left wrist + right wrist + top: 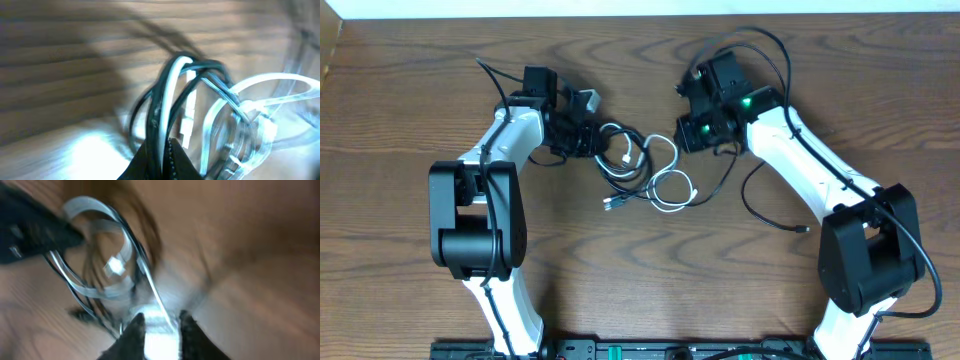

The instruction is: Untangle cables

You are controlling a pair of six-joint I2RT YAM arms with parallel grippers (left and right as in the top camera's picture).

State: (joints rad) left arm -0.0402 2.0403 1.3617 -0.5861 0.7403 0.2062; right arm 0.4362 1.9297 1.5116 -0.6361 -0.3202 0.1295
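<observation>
Wood-grain table (pixel 640 290) fills the overhead view, with both arm bases (pixel 480 250) at its near edge. Beyond them, mid-table, the cables (pixel 642 168) lie as one tangle of black and white loops between the two grippers. A white loop (pixel 670 190) forms the near side of the tangle. One black strand (pixel 775 215) trails off to the right, its plug end resting on the table. Left gripper (pixel 582 138): jaws clamped on the cables, with black and white strands running out from between its fingers in the left wrist view. Right gripper (pixel 162 330): jaws narrowly apart, with a white strand passing through the gap; blur hides any contact.
</observation>
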